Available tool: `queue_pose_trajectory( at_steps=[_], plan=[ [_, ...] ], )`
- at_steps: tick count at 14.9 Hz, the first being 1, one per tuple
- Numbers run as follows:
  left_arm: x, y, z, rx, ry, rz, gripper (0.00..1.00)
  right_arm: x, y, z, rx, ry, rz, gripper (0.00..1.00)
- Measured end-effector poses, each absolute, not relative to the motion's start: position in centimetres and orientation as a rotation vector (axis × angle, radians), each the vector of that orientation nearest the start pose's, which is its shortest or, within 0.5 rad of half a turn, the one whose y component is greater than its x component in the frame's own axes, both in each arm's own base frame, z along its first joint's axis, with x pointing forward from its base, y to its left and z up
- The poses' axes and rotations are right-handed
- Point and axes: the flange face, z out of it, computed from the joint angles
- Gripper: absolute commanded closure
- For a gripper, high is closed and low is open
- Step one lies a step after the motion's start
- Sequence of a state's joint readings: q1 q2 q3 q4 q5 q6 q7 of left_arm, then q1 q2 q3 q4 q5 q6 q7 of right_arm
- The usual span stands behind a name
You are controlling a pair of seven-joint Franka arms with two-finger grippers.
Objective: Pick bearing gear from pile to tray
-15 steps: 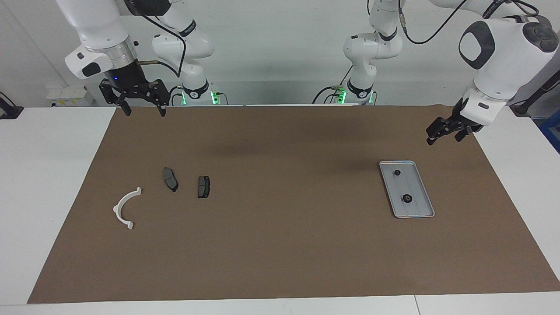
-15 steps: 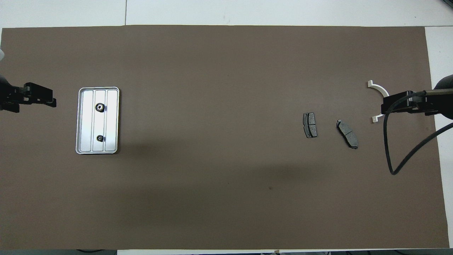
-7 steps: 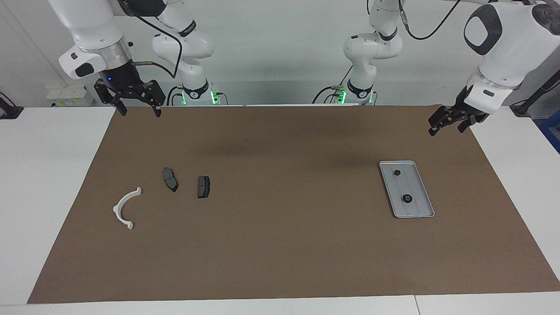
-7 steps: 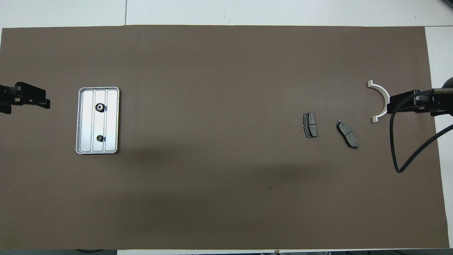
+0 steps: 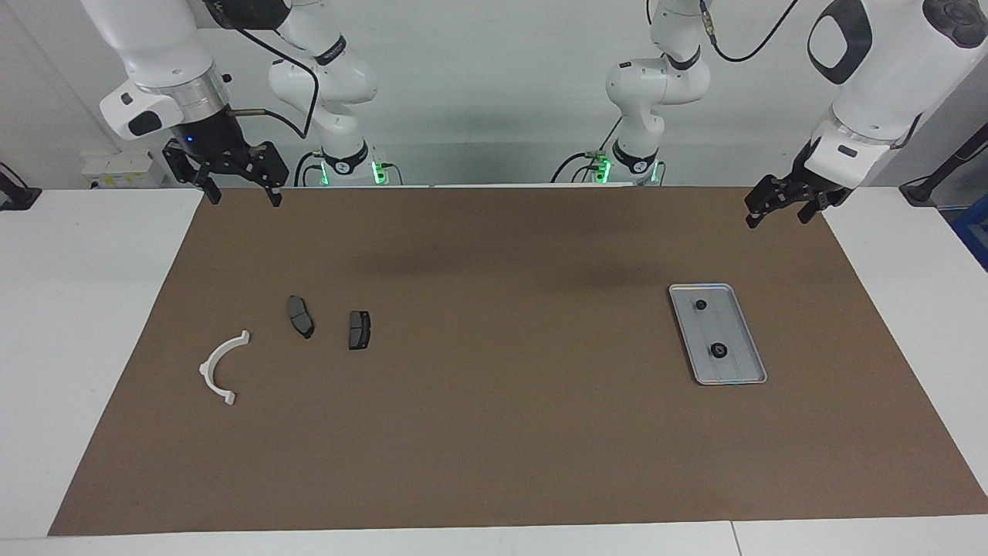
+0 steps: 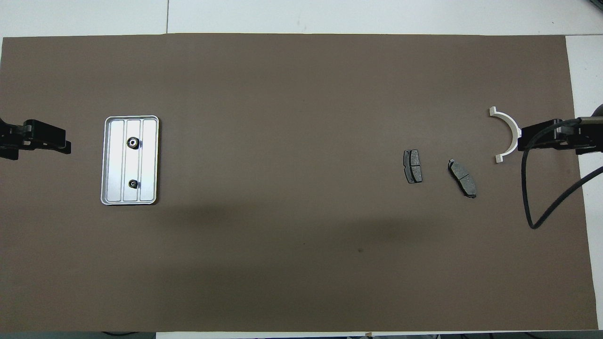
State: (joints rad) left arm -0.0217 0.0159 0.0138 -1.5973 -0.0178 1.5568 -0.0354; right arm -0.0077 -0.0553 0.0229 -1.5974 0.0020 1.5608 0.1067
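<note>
The right gripper (image 5: pixel 239 191) hangs open and empty above the mat's (image 5: pixel 494 432) side edge at the right arm's end. The left gripper (image 5: pixel 776 210), also open and empty, hangs above the mat's side edge at the left arm's end. At about seven o'clock from it in the facing view lies the tray (image 5: pixel 745 374) with two small black gears (image 5: pixel 718 351) inside. The pile holds only a white bracket (image 5: pixel 220 369) and two brake pads (image 5: pixel 301 316); no gear shows there. The picking looks finished, both arms parked. Next calls only for checking no gear remains.
</note>
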Motion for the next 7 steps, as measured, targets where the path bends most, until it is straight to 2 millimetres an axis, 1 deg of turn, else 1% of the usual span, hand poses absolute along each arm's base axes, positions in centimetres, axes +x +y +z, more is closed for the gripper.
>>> queue_pose_trajectory(
  at_steps=[3,7],
  plan=[
    [55.28,-0.73,60.04,-3.156,-0.041,0.097,0.0,53.63,1.08,64.12,-3.137,0.138,-0.029,0.0],
    [55.57,-0.8,60.25,-3.158,-0.037,0.048,0.0,53.62,1.3,64.12,-3.137,0.131,-0.029,0.0]
  ],
)
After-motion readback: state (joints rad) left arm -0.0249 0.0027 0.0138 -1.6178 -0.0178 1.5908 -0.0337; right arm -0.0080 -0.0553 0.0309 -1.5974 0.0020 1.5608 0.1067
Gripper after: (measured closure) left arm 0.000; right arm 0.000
